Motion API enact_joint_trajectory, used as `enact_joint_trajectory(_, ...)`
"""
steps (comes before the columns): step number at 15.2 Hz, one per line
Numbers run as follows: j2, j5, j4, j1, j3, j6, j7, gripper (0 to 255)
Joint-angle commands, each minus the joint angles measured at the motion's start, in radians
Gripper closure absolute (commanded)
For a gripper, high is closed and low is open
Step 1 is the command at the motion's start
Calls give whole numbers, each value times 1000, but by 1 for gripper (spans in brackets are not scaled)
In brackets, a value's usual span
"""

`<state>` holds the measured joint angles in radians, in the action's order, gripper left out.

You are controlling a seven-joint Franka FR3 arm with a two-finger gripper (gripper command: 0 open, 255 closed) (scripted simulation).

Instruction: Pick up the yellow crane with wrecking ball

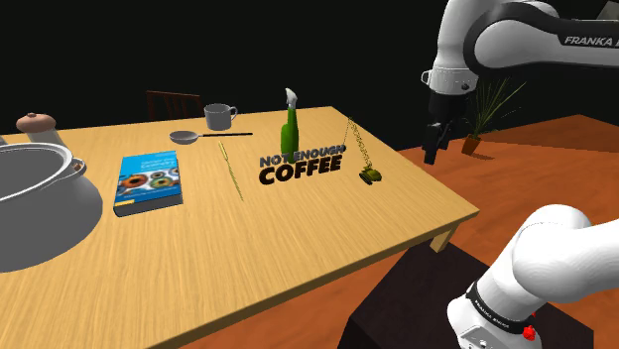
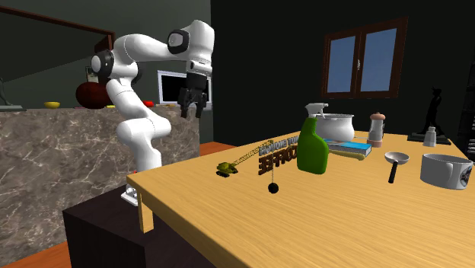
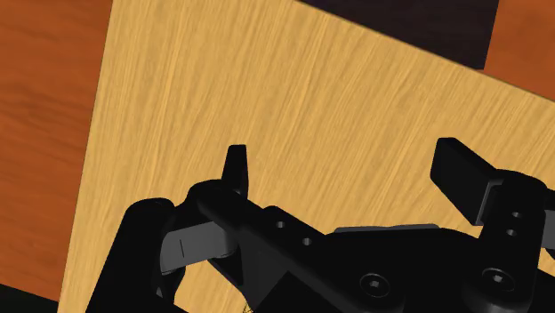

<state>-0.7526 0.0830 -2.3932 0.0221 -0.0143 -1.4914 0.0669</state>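
Note:
The yellow crane (image 1: 369,174) is a small toy with a dark green body near the wooden table's (image 1: 298,238) right end in the shoulder view. Its thin lattice boom slants up toward the spray bottle. In the second exterior view the crane (image 2: 225,169) stands near the table's corner, and its black wrecking ball (image 2: 273,188) hangs from the boom on a line. My gripper (image 1: 433,155) hangs open in the air above and beyond the table's end, well apart from the crane. In the wrist view the fingers (image 3: 236,165) stand wide apart over bare wood, gripper (image 3: 347,169) empty.
A green spray bottle (image 1: 289,124) and a "NOT ENOUGH COFFEE" sign (image 1: 303,167) stand to the left of the crane in the shoulder view. Further along the table are a blue book (image 1: 148,181), a big grey pot (image 1: 40,198), a small pan (image 1: 188,136) and a mug (image 1: 219,117). Orange floor lies beyond the table's end.

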Motion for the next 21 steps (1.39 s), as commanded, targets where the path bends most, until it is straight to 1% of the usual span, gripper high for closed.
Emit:
enact_joint_trajectory(1,0,0,0,0,0,0,0,0)
enact_joint_trajectory(6,125,-12,2,29,9,-195,-70,0)
enact_joint_trajectory(12,294,-24,48,61,24,-407,-145,0)
enact_joint_trajectory(18,473,-38,135,89,43,-588,-211,0)
enact_joint_trajectory(21,550,-46,184,100,53,-654,-236,0)
